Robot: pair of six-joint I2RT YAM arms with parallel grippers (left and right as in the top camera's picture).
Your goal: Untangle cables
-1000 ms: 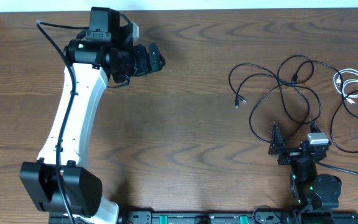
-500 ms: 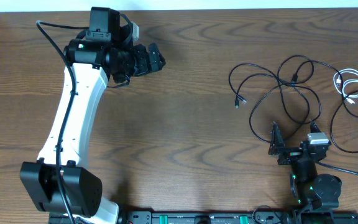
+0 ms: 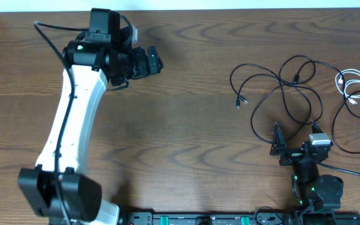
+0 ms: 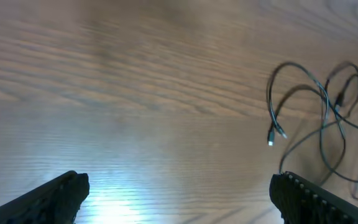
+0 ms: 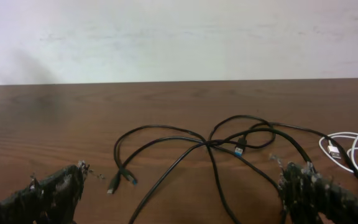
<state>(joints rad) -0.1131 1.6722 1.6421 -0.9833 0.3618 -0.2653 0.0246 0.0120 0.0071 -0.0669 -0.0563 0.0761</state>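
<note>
Left hand [image 3: 152, 60]: fingers spread wide, holding nothing, above the tabletop [image 3: 192, 137].
Right hand [image 3: 279, 147]: fingers wide apart, gripping nothing, well above the wood.
Black cables [image 3: 282, 85]: two, looped and crossing each other, lying just ahead of the right hand. Some strands run back between its fingers; whether they touch cannot be told.
White cable [image 3: 353, 84]: coiled, ahead of the right hand and off to its right, just beside the black loops.
Seen from left hand: all cables well apart from it, far ahead and to its right.
</note>
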